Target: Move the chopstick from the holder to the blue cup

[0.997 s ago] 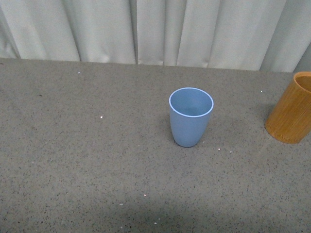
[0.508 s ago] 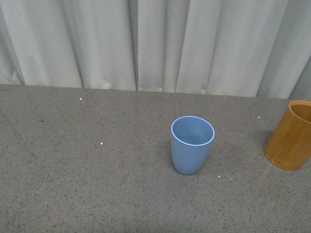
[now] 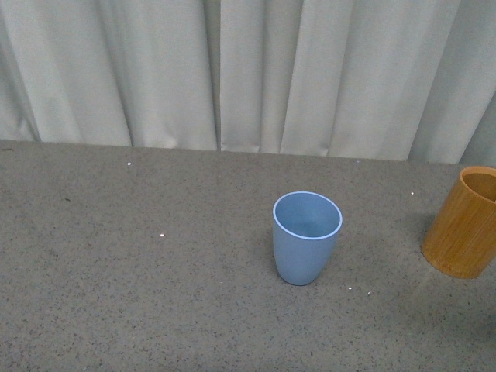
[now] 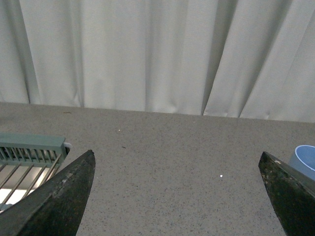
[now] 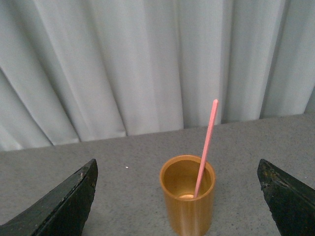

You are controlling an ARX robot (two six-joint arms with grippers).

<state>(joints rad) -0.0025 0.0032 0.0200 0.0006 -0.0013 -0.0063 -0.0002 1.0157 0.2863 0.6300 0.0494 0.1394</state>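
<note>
The light blue cup [image 3: 306, 236] stands upright near the middle of the grey table, and its rim [image 4: 305, 160] also peeks in at the edge of the left wrist view. At the right edge of the front view stands the orange-brown holder [image 3: 463, 223], partly cut off. In the right wrist view the holder [image 5: 187, 195] holds one pink-red chopstick [image 5: 205, 147] leaning against its rim. My right gripper [image 5: 177, 169] is open, with the holder ahead between its dark fingers [image 5: 64, 204]. My left gripper [image 4: 177, 162] is open over bare table. Neither arm shows in the front view.
Pale curtains [image 3: 248, 74] hang along the table's far edge. A grey-green slatted rack [image 4: 29, 157] lies beside the left gripper. Small white specks [image 3: 161, 235] dot the tabletop.
The front view has tilted upward: the cup and holder sit lower in the picture and more curtain shows. Neither object has moved on the table.
</note>
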